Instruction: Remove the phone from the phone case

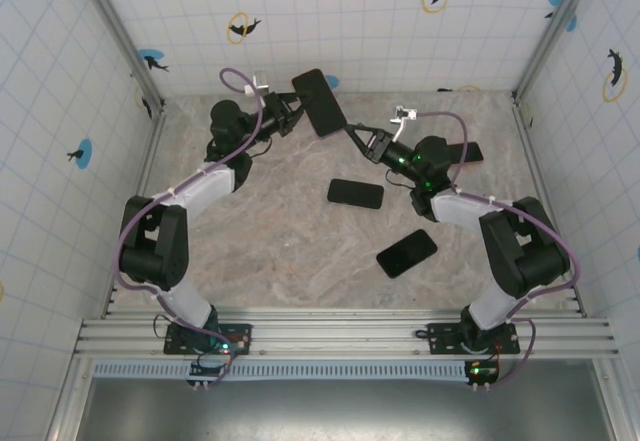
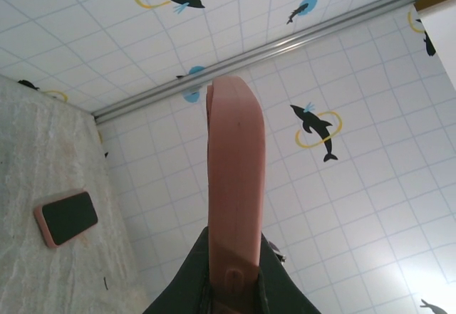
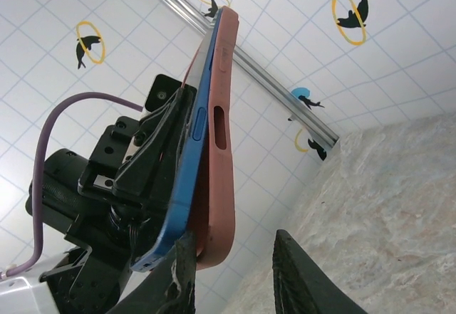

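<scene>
While the left gripper (image 2: 235, 289) is pressed tight on one end of the pink phone case (image 3: 221, 114), holding it up in the air above the middle of the worktop's (image 1: 270, 251) far edge, the task looks only partly done. Seen from the right wrist, the blue phone (image 3: 187, 179) stands out of the case along one long side and at the nearer corner, where a clear gap shows between the two. Toward the far end they run together, and the phone seems seated there. The right gripper (image 3: 234, 257) has its fingers spread around that loosened corner. One finger (image 3: 182, 278) is touching or just beside the phone's edge and the other is clear of the case, so it pinches nothing. What is left, I judge, is to catch the freed corner and peel the phone out entirely. A spare phone (image 1: 355, 193) lies flat near the worktop's middle, well apart from the work.
</scene>
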